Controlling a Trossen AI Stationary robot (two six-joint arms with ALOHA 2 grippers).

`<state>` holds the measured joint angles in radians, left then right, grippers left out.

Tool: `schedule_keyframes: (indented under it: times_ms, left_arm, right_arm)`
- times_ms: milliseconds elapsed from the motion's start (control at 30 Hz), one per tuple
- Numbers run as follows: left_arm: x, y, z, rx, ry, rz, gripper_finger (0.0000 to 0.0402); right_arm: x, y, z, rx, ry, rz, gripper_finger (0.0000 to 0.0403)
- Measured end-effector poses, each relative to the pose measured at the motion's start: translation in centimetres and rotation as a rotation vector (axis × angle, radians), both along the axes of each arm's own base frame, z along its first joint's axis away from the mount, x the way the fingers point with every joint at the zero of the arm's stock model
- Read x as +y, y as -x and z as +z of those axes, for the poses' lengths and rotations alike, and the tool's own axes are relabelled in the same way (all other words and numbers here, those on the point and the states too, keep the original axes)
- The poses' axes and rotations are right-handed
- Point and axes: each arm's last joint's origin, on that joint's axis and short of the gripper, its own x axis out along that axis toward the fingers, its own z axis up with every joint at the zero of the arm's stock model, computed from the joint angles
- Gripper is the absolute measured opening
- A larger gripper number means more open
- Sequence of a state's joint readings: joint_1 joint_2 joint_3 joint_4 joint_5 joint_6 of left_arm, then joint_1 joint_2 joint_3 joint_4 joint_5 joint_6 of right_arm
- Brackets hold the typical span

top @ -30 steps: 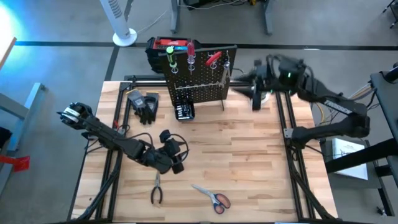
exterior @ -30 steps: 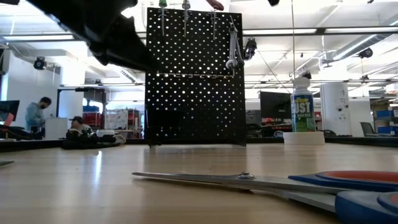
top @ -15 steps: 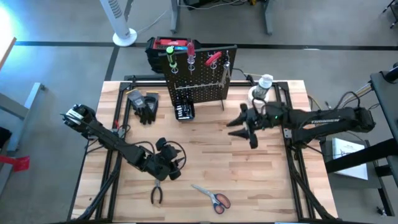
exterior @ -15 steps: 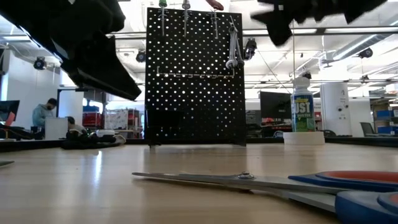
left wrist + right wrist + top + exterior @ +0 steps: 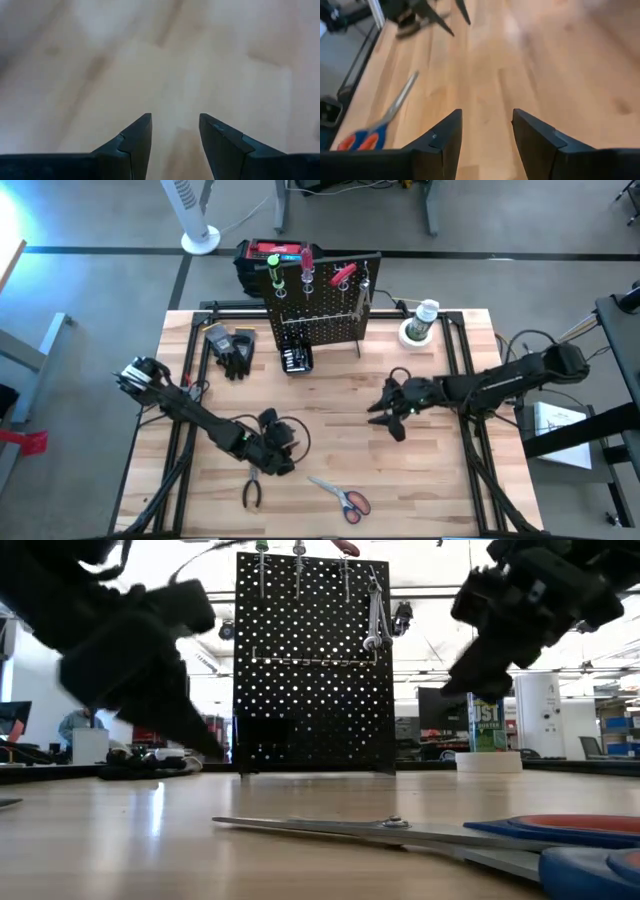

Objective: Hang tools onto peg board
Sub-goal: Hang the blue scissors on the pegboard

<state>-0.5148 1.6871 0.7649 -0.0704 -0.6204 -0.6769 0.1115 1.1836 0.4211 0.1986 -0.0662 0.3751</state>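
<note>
The black peg board (image 5: 318,302) stands upright at the table's far middle. A green-handled screwdriver (image 5: 273,270), a red-handled one (image 5: 307,260), a small red tool (image 5: 343,273) and silver wrenches (image 5: 374,625) hang along its top. Black-handled pliers (image 5: 251,489) and red-handled scissors (image 5: 342,499) lie flat on the wood near the front edge. My left gripper (image 5: 282,467) is open, low over bare wood (image 5: 175,75) just beyond the pliers. My right gripper (image 5: 384,418) is open above the table's middle right, pointing left toward the table's middle.
Black gloves (image 5: 237,350) and a small black box of bits (image 5: 296,360) lie at the far left by the board. A spray bottle (image 5: 425,318) stands at the far right. A red-and-black toolbox (image 5: 268,254) sits behind the board. Bare wood lies between the two grippers.
My right gripper has swung from high by the bottle at the far right, down and toward the table's middle and near edge, rolling as it came. My left gripper has sunk and edged toward the near edge, closer to the pliers. Both have stayed open.
</note>
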Motion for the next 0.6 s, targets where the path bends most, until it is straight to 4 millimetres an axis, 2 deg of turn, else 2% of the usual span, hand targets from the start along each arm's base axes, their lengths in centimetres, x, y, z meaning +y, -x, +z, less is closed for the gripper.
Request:
schedule_keyframes:
  times_ms: [133,233,400,600]
  left_arm:
    - [-0.8,-0.8,-0.7,0.067,0.076,-0.089,0.0155]
    - [-1.5,-1.8,-0.7,0.064,0.051,-0.142,0.0155]
    - [-3.1,-4.1,-0.9,0.119,-0.018,-0.342,0.0155]
    - [-4.5,-6.6,-0.7,0.153,-0.068,-0.480,0.0155]
  right_arm:
    - [1.6,-0.5,-1.3,0.046,-0.009,0.069,0.0152]
    - [2.9,-1.1,-1.9,0.045,-0.024,0.140,0.0146]
    - [4.9,-2.4,-3.1,0.084,-0.022,0.286,0.0135]
    - [6.0,-4.2,-4.2,0.127,0.007,0.356,0.0116]
